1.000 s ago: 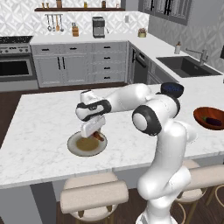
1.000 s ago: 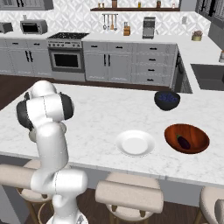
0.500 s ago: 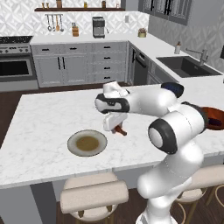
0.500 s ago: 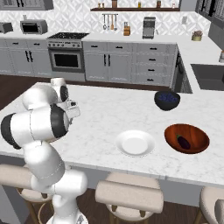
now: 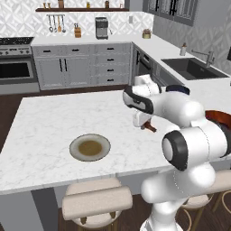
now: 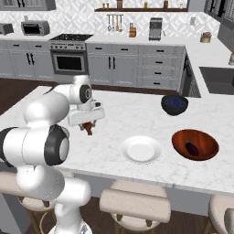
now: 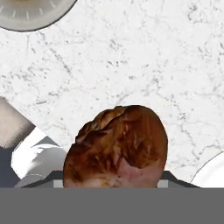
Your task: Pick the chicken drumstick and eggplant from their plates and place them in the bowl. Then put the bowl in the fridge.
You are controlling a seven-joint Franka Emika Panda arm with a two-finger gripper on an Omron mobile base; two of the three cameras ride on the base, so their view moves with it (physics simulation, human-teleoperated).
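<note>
Bright, even rendered light, soft faint shadows, no glare, slightly coarse detail.

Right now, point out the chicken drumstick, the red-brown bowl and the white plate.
chicken drumstick (image 7: 117, 146), hand view, on its rounded meaty end.
red-brown bowl (image 6: 204, 137), right base view, on its inner wall beside the eggplant (image 6: 192, 148).
white plate (image 6: 141, 149), right base view, on its bare centre.
</note>
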